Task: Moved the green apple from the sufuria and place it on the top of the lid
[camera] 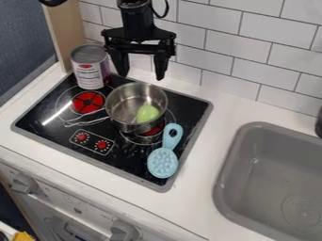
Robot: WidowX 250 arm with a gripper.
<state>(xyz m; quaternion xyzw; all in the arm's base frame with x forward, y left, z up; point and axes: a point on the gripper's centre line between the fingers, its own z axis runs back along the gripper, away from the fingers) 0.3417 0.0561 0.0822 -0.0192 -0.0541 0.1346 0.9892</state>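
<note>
My gripper hangs at the top of the view, above the back edge of the stove, its two fingers spread apart with nothing between them. Below and slightly in front of it stands a steel pot on the stove, its wire handle pointing to the left. A light green apple lies inside the pot, toward the right side of its bottom. I cannot make out a lid.
Behind the pot's left side stands a tin can at the stove's back corner. A blue slotted spoon lies on the right part of the black stove. At the right is a grey sink; a tiled wall rises behind.
</note>
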